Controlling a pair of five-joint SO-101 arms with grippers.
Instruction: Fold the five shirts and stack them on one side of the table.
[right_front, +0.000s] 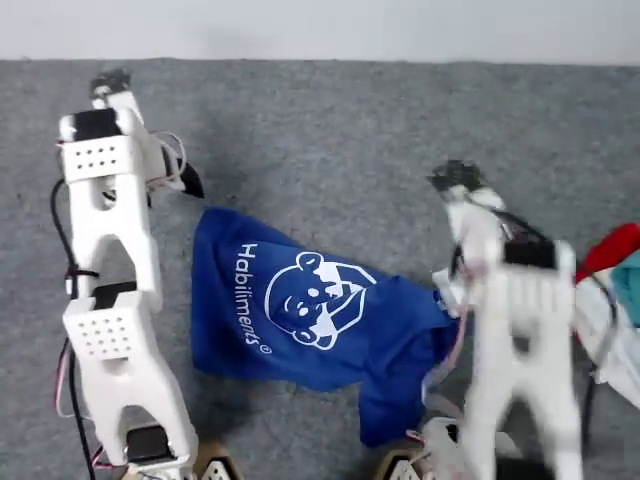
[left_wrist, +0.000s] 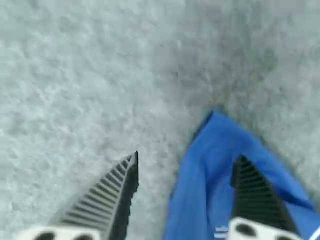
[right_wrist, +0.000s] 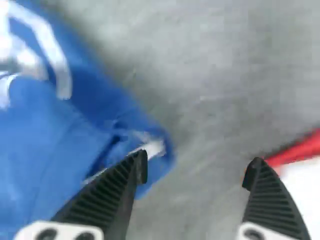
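A blue shirt (right_front: 310, 310) with a white bear print lies crumpled and partly spread in the middle of the grey table. My left gripper (left_wrist: 189, 157) is open just above the shirt's far left corner (left_wrist: 215, 165); one finger is over blue cloth, the other over bare table. In the high view this gripper (right_front: 185, 180) sits at that corner. My right gripper (right_wrist: 199, 160) is open above the shirt's right edge, where a white neck label (right_wrist: 152, 147) shows beside one finger. Neither gripper holds anything.
A heap of other shirts lies at the table's right edge: red (right_front: 615, 245), teal (right_front: 630, 280) and white (right_front: 610, 330). The red cloth (right_wrist: 300, 150) also appears beyond my right gripper. Bare grey table (right_front: 330, 130) stretches behind the blue shirt up to a pale wall.
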